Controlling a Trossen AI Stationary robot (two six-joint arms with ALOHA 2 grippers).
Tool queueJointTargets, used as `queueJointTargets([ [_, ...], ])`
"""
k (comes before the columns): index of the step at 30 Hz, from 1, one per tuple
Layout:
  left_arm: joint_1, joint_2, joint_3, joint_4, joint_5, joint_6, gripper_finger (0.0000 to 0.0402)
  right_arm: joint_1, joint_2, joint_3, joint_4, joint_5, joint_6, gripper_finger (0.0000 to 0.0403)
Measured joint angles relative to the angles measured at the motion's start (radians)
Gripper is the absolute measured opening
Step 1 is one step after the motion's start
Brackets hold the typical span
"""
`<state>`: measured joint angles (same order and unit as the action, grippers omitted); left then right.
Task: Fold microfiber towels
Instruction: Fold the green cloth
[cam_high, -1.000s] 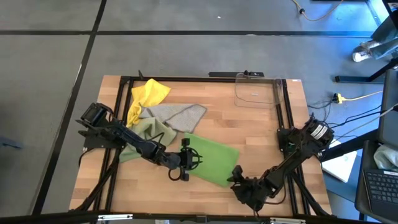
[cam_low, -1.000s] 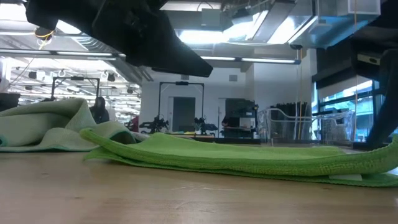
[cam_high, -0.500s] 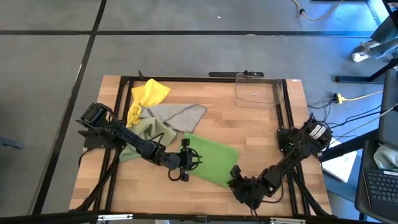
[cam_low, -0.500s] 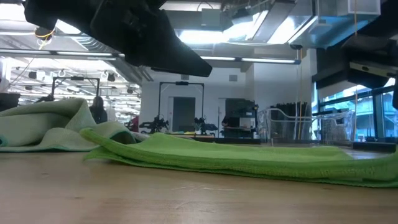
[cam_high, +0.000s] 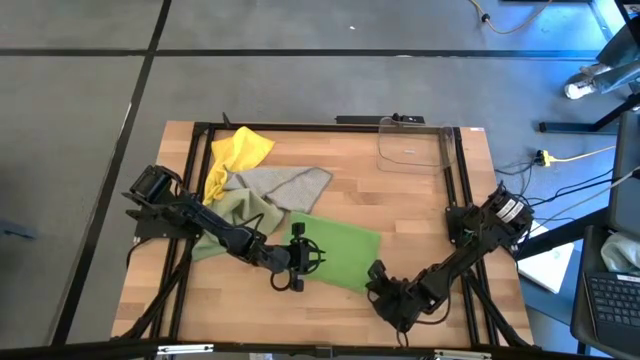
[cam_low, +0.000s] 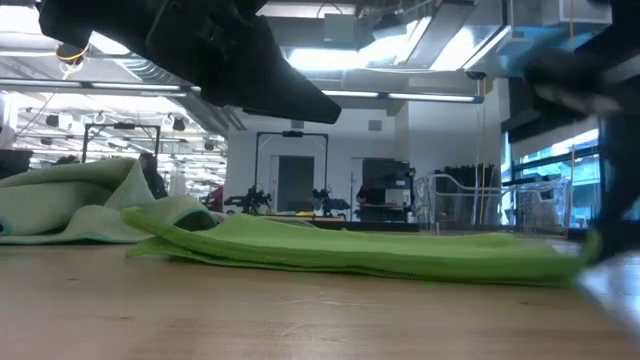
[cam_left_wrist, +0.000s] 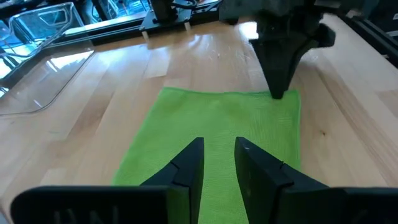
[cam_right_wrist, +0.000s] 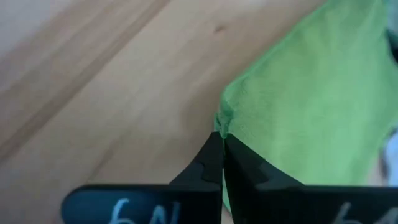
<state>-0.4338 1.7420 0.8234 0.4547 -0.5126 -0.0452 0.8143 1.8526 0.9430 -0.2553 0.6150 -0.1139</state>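
The bright green towel (cam_high: 335, 255) lies flat on the wood table, in front of the heap of the other three. My left gripper (cam_high: 318, 256) hovers over the towel's left half, its fingers (cam_left_wrist: 189, 165) a little apart with green cloth showing between them. My right gripper (cam_high: 373, 272) is shut on the towel's near right corner. It also shows in the left wrist view (cam_left_wrist: 281, 87). The yellow towel (cam_high: 240, 150), the grey-beige towel (cam_high: 290, 185) and the pale olive towel (cam_high: 235, 210) lie crumpled together at the far left. My right gripper pinches the green towel's near right corner (cam_right_wrist: 222, 127) between its two shut fingertips. The fingers come slanting down from the table's near right side. The corner (cam_low: 585, 250) is raised slightly, and the rest of the towel lies flat on the table.
A clear plastic bin (cam_high: 410, 145) stands at the far right of the table. Black frame rails (cam_high: 455, 180) run along the table's sides. Bare wood lies between the green towel and the bin.
My right gripper has moved a little toward the table's left and far side with the green towel's near right corner. That end of the towel has drawn inward and lifted slightly, while the left part has stayed in place.
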Motion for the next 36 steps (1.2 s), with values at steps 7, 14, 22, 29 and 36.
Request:
queueJointTargets([
  [7,-0.001,0.0,0.0,0.001,0.0,0.003,0.0083,0.001,-0.019,0.206,-0.369,0.012,-0.002,0.0004],
  [14,-0.046,0.0,0.0,0.003,-0.02,0.004,0.0083,-0.05,-0.02,0.266,-0.36,-0.043,-0.1,0.0006],
  [22,-0.143,-0.001,0.0,-0.014,-0.064,0.006,0.0083,-0.157,-0.02,0.266,-0.245,-0.098,-0.336,0.0007],
  [29,-0.254,-0.005,0.0,-0.065,-0.273,0.003,0.0083,-0.308,-0.021,0.266,-0.087,-0.241,-0.571,0.0008],
  [36,-0.388,-0.037,0.0,-0.081,-0.522,-0.076,0.0083,-0.431,-0.017,0.266,0.08,-0.424,-0.768,0.0009],
])
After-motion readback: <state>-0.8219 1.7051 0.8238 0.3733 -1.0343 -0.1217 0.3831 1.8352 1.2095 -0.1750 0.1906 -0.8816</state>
